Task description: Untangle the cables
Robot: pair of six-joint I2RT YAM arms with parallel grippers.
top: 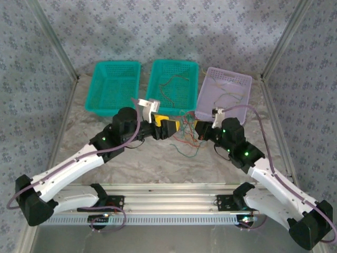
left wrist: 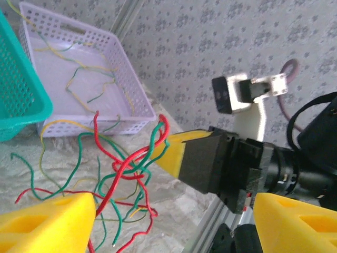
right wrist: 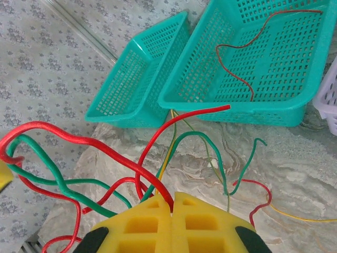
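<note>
On the marbled tabletop (right wrist: 300,158), in front of the baskets, we see the tangle of thin red, green and yellow cables (top: 188,138) between both arms. Right pincer (right wrist: 172,203) is pressed together on red and green strands, holding them up, likely to anchor the knot. Left pincer (top: 166,126) stands apart, empty, facing the tangle, probably lining up one strand. Loose strands lie in the teal mesh plastic basket (right wrist: 237,108) and the lavender perforated plastic basket (left wrist: 100,124).

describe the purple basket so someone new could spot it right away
Three baskets line the far side of the table. The lilac basket is the rightmost, beside two teal baskets. It alone is lilac and holds thin yellow and green cables.
</note>
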